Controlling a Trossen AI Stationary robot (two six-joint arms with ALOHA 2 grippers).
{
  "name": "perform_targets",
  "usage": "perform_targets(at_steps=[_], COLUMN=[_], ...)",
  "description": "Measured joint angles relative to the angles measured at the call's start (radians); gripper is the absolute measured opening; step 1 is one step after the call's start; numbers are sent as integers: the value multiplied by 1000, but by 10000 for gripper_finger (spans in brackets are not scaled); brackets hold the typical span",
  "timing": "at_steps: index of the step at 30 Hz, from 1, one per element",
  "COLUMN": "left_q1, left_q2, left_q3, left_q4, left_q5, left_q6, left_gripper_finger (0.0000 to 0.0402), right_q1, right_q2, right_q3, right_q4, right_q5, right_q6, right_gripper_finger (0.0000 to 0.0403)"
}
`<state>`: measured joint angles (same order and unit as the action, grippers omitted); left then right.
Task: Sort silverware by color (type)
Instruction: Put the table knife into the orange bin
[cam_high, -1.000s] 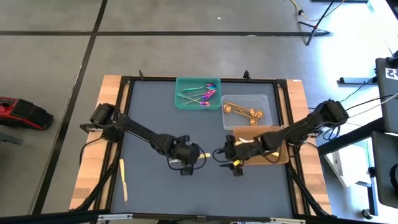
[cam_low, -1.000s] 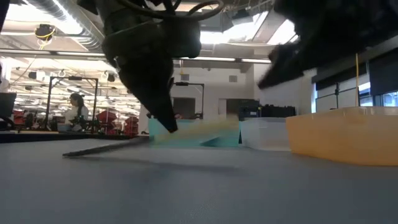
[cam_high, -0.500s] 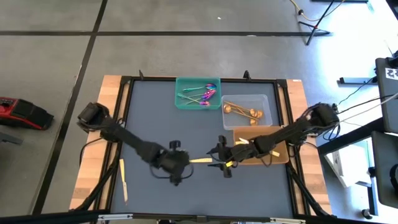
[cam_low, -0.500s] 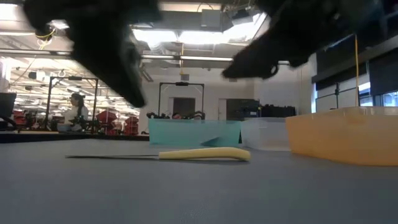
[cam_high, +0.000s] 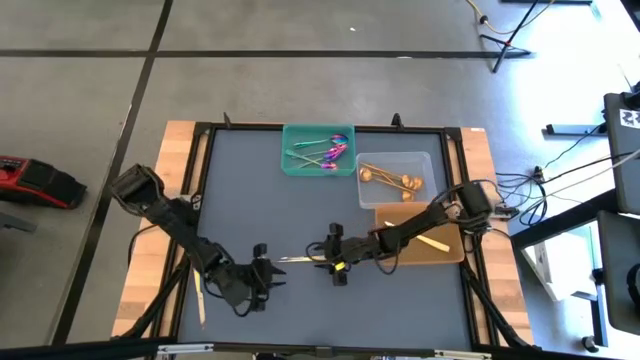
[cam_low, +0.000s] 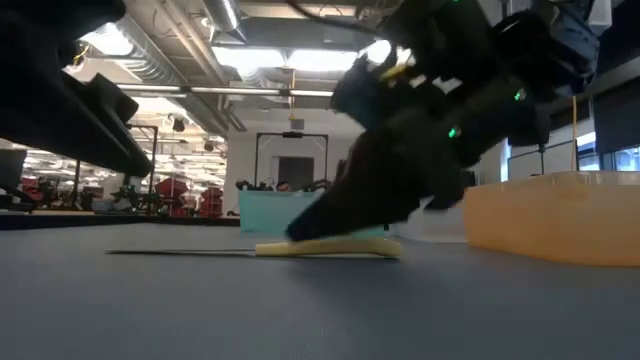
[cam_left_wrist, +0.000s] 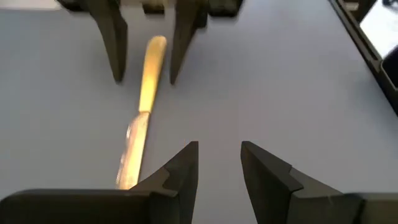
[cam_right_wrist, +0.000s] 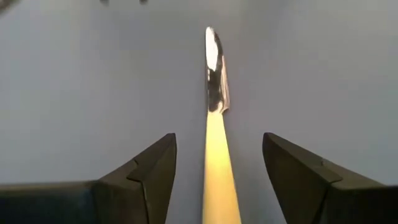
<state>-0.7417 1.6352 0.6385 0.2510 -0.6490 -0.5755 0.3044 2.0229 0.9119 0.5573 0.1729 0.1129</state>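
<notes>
The yellow knife (cam_right_wrist: 216, 155) lies flat between the right gripper's (cam_right_wrist: 217, 180) spread, untouching fingers.

The knife (cam_right_wrist: 214, 106) is shown with a bright, mirror-like metal blade and a pale yellow, smooth, softly glossy handle. The table (cam_high: 280, 215) top is covered by a matt, dark grey-blue sheet, edged by bare light wood. The green tray (cam_high: 295, 165), the clear tray (cam_high: 395, 198) and the orange tray (cam_high: 455, 255) appear as translucent, smooth plastic. The gold spoons (cam_high: 385, 178) are rendered shiny and metallic. The right gripper (cam_right_wrist: 217, 180) fingers (cam_right_wrist: 143, 177) are seen in dark, matt material.
</notes>
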Motion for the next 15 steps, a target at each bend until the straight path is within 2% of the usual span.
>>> perform_targets(at_steps=[3,15], left_q1=[-12,-7], left_q2=[0,0], left_q3=[-12,-15], left_q4=[15,38], left_q5=[-33,-42], left_q6=[-2,-22], left_gripper_finger=[116,116], right_q1=[-4,-32], right_q2=[30,37], right_q3=[13,13], right_q4=[-15,-66], right_q5=[0,-27], right_q6=[-12,-20], right_gripper_finger=[224,224])
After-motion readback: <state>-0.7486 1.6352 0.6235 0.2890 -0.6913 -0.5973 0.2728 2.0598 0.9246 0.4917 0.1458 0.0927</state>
